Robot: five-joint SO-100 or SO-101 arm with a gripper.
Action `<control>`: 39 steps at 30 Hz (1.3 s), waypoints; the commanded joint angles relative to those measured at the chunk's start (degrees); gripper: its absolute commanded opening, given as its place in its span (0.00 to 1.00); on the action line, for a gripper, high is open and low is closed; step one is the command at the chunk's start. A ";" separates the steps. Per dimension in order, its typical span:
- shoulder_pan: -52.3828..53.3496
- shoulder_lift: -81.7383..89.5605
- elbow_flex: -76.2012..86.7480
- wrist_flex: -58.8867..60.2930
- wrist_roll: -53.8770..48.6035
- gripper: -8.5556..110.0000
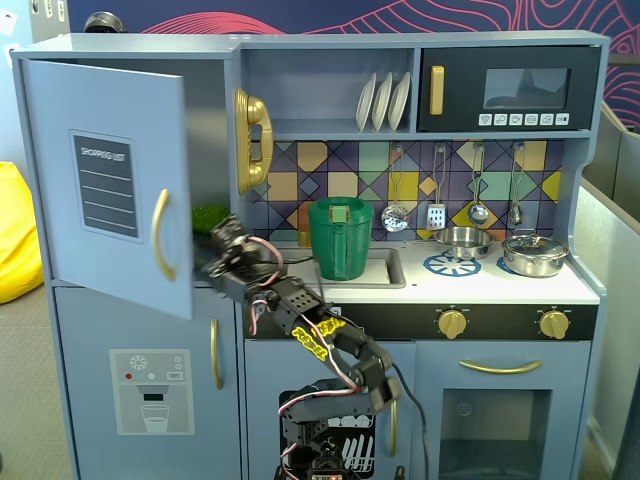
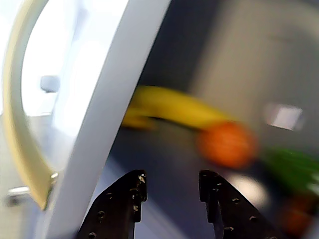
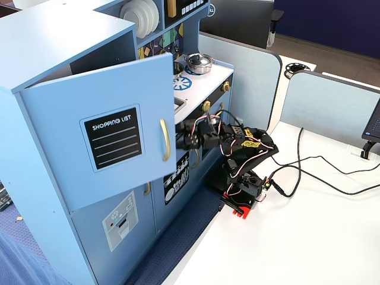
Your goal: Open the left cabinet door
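While the left cabinet door (image 1: 105,180) stands ajar, its cabinet holds blurred fruit (image 2: 227,144) (pincer (image 2: 169,191) parted, empty).

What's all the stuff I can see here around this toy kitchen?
Left cabinet door: one, blue-grey, chalkboard panel, gold handle, swung ajar.
Lower door: one, blue, dispenser graphic, shut.
Toy phone: one, gold, cabinet side.
Plates: three, white, upper shelf.
Microwave: one, black, top right.
Pitcher: one, green, in sink.
Utensils: four, silver, hanging.
Pots: two, silver, stovetop.
Banana: yellow, blurred, inside cabinet.
Gripper: one, black, open, by door edge.
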 commanded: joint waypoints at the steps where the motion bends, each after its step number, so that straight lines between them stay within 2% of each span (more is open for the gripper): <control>1: -6.15 -1.41 -4.31 -3.34 -2.55 0.11; 5: -10.46 -2.81 -4.31 -5.45 -4.39 0.10; 10: -8.61 -2.55 -3.96 -5.71 -3.16 0.09; 12: -4.66 -1.41 -2.99 -4.75 -1.41 0.09; 15: 7.82 0.26 -0.62 -2.37 3.69 0.08; 20: 32.34 2.64 3.60 18.37 14.77 0.07; 25: 46.32 8.96 18.72 29.36 19.95 0.07; 30: 49.66 16.61 29.53 42.80 27.42 0.07; 35: 51.59 20.74 36.65 50.36 36.04 0.07; 39: 52.47 24.70 40.78 55.81 38.58 0.07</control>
